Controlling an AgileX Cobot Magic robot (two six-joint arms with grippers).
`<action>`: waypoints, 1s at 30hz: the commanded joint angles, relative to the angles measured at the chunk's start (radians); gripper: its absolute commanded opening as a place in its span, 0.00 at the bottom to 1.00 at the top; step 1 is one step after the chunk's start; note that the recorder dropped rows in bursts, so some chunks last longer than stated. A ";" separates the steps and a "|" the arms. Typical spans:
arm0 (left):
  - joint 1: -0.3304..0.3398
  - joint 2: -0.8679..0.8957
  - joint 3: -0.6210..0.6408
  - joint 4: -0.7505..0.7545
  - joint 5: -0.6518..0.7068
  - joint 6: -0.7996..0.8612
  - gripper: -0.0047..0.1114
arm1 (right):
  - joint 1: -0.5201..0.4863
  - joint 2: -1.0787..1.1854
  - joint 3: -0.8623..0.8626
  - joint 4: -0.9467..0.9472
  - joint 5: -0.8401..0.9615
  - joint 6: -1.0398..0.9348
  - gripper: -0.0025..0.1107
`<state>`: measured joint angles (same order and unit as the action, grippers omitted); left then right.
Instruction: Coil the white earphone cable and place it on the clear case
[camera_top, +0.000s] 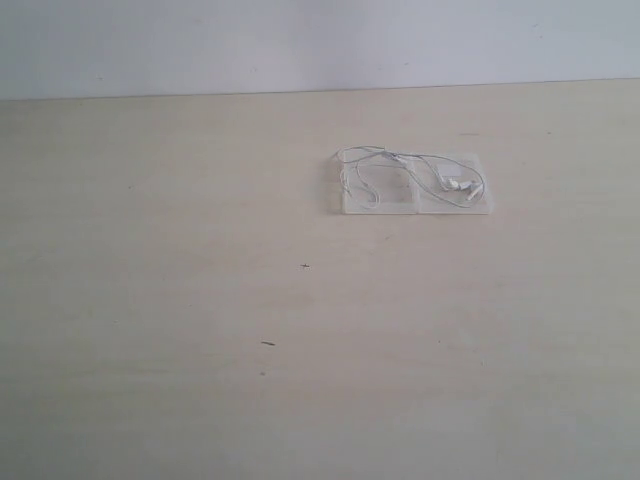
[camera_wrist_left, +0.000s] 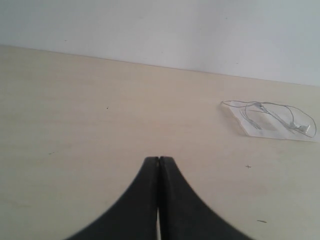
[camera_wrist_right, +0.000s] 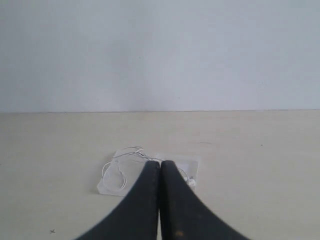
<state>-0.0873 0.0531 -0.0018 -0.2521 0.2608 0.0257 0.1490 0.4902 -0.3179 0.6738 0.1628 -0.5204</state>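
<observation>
Cable: the white earphone cable (camera_top: 400, 156) lies in loose, uneven loops on the clear case (camera_top: 380, 190); it is a thin, limp wire.
Case: flat transparent plastic in two squarish halves, resting on the pale matte table (camera_top: 200, 300).
Left gripper (camera_wrist_left: 158, 159): black tapered jaws pressed together, empty, well apart from the case.
Right gripper (camera_wrist_right: 160, 163): likewise closed on nothing, pointing toward the case.
Reason: the placement looks done, so neither arm needs a hold.

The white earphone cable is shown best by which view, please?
The exterior view: the white earphone cable lies whole and unobstructed on the clear case. The left wrist view shows it whole but at the edge; in the right wrist view the right gripper hides part.
</observation>
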 joint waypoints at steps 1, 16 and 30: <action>-0.005 -0.007 0.002 0.003 -0.004 -0.004 0.04 | -0.047 -0.145 0.097 0.030 -0.024 -0.020 0.02; -0.005 -0.007 0.002 0.003 -0.004 -0.004 0.04 | -0.134 -0.397 0.318 0.029 -0.108 0.011 0.02; -0.005 -0.007 0.002 0.003 -0.004 -0.004 0.04 | -0.134 -0.397 0.318 -0.556 -0.104 0.658 0.02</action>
<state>-0.0873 0.0531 0.0002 -0.2521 0.2608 0.0257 0.0215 0.0999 -0.0046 0.1482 0.0468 0.0701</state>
